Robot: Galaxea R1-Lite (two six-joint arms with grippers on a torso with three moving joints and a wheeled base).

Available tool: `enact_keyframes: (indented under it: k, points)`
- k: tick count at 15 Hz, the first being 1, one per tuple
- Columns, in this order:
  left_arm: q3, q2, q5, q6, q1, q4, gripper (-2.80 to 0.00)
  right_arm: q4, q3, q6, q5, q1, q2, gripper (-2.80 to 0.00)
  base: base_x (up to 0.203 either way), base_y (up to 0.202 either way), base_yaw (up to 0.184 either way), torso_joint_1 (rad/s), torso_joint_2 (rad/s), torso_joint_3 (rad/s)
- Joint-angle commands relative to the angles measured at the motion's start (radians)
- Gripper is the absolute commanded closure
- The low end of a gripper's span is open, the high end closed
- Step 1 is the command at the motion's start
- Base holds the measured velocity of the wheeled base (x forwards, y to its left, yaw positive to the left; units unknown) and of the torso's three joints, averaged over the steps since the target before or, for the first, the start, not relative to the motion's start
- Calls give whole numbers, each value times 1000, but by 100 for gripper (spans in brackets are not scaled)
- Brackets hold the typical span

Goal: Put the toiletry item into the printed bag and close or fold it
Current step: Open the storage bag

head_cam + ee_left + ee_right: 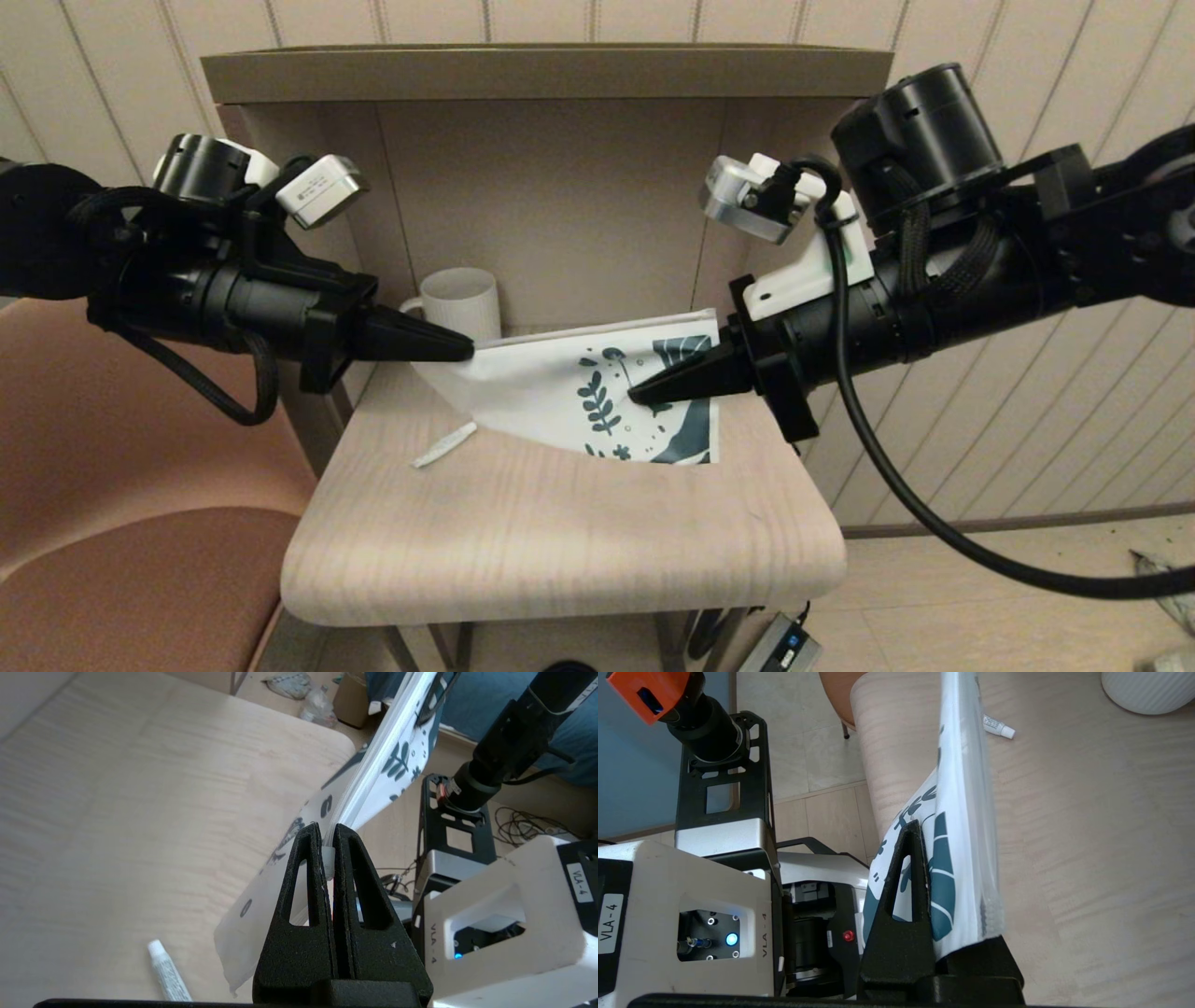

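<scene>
Both end effectors, left and right, clamp printed bag aloft; toiletry item on table; right's far finger hidden.

"VLA-4" is printed on the white robot base seen below both wrists

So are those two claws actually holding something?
Yes. Both hold the printed bag above the table: left gripper pinches its plain end, right gripper its printed end.
</scene>
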Motion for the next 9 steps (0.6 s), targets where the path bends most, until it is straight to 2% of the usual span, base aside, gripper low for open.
enact_keyframes:
  k: [1,9]
  points:
    - [21,-8,-5,3,3,2,0,2,0,-3,5,1,-1,0,0,0,0,0,0,0]
    - [50,-21,-25,1,9,-12,0,3,1,-1,5,-10,-27,0,0,0,0,0,0,0]
